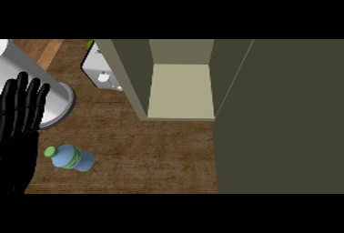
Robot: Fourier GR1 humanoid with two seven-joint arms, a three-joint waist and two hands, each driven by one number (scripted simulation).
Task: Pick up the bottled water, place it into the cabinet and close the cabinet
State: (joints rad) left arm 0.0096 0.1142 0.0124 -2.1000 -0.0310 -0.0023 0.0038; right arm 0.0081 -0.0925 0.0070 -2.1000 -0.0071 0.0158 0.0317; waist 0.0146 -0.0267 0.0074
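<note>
Your left hand (20, 127) rests at the table's (154, 150) left edge, fingers straight and holding nothing, the bottled water (70, 158) stands untouched just beside it near the front edge, and the cabinet (180, 91) stands open further right, so you must grasp the bottle first.

Head view, steeply downward.
You look from above onto the brown wooden counter (148, 136), close beside the open olive cabinet (181, 91).

Left hand (19, 132): glossy black, long slender fingers
</note>
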